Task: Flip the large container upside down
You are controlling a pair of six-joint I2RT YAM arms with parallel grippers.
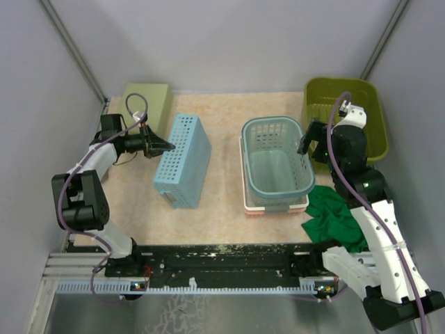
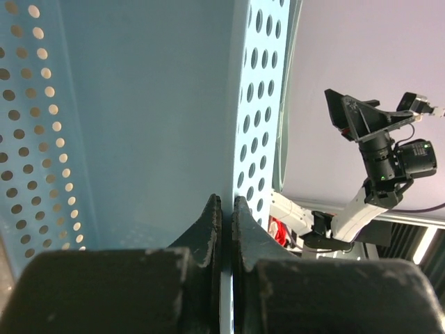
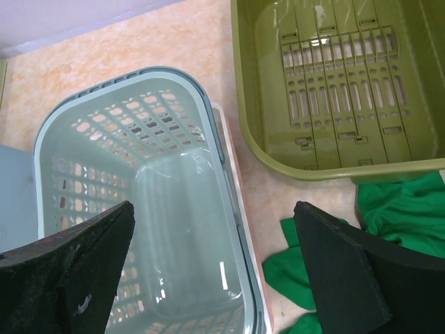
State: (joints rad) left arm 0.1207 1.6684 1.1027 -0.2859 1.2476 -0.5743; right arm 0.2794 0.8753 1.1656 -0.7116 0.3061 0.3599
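Observation:
An olive-green tub stands upright at the back right, open side up. Its slotted base shows in the right wrist view [image 3: 348,83]. My right gripper [image 1: 309,139] is open and empty. It hovers over the gap between the tub's near-left corner and the teal lattice basket [image 1: 278,170], touching neither, as its own view [image 3: 214,209] also shows. My left gripper [image 1: 169,147] is at the left, shut on the edge of the large container, a light blue perforated bin [image 1: 184,163] that lies on its side. The thin blue wall sits pinched between the fingers [image 2: 227,202].
The teal basket [image 3: 139,174] sits on a white and pink tray [image 1: 245,202] at mid-table. A green cloth [image 1: 334,212] lies crumpled in front of the tub, by the right arm. A shallow pale-green tray [image 1: 153,97] is at the back left.

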